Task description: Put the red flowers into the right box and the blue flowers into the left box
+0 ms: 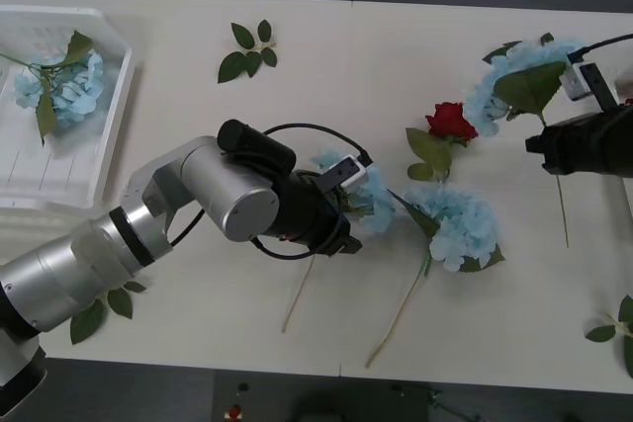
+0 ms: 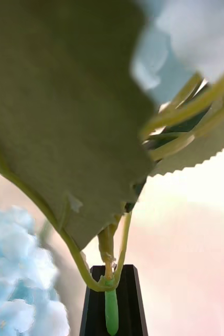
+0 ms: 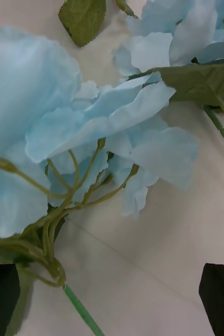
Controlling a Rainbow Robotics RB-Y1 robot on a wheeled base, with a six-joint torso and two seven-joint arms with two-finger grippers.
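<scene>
My left gripper hovers open at mid-table over a blue flower. In the left wrist view its black fingers stand on either side of the pale petals and the green stem. My right gripper is shut on the stem of another blue flower, held up at the right. A third blue flower lies between the arms, with a red flower just behind it. The left box holds one blue flower. The right box is out of view.
Loose green leaf sprigs lie at the back centre, near the front left edge and at the front right corner. The table's front edge runs close below my left arm.
</scene>
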